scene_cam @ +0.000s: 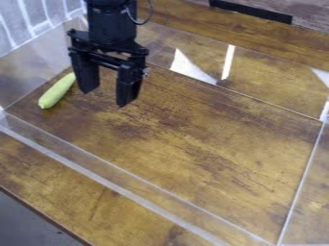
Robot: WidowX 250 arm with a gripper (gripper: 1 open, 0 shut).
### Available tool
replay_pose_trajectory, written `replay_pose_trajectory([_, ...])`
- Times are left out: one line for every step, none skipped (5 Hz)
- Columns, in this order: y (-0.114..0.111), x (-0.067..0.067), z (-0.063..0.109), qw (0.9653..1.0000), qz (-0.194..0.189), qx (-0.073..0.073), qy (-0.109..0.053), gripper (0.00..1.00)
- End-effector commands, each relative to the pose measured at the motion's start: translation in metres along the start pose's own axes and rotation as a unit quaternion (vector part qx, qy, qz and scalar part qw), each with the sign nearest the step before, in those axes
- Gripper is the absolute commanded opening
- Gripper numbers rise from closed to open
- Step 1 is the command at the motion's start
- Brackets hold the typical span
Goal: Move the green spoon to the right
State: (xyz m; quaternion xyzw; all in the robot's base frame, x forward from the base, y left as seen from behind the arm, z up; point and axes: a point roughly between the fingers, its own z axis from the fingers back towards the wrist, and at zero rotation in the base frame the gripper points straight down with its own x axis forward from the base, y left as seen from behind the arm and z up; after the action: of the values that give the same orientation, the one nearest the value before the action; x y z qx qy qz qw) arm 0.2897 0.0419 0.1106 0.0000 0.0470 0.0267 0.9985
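The green spoon (57, 90) lies flat on the wooden table at the left, its yellow-green handle pointing toward the lower left. Its metal bowl end is mostly hidden behind my gripper's left finger. My black gripper (107, 90) points straight down just to the right of the spoon, hovering a little above the wood. Its two fingers (126, 88) stand wide apart and open, with nothing between them. The spoon sits outside the fingers, close to the left one.
A low clear acrylic wall (154, 197) frames the wooden table (218, 135) along the front, left and right sides. Glare patches lie on the wood behind the gripper at the upper middle.
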Motion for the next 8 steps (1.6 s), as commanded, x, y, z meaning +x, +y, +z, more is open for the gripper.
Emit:
replay_pose_trajectory([0.015, 0.005, 0.005, 0.9997, 0.009, 0.003, -0.022, 1.00])
replay_pose_trajectory([0.019, 0.007, -0.001, 0.9997, 0.012, 0.004, -0.020, 1.00])
replay_pose_trajectory([0.028, 0.014, -0.003, 0.9993, 0.015, 0.006, -0.035, 1.00])
replay_pose_trajectory([0.031, 0.017, -0.009, 0.9993, 0.016, 0.007, -0.034, 1.00])
replay_pose_trajectory([0.040, 0.026, -0.009, 0.9986, 0.017, 0.008, -0.050, 1.00])
replay_pose_trajectory([0.045, 0.031, -0.012, 0.9982, 0.018, 0.008, -0.057, 1.00])
replay_pose_trajectory([0.050, 0.038, -0.013, 0.9975, 0.016, 0.009, -0.068, 1.00])
replay_pose_trajectory([0.054, 0.046, -0.013, 0.9967, 0.015, 0.009, -0.079, 1.00])
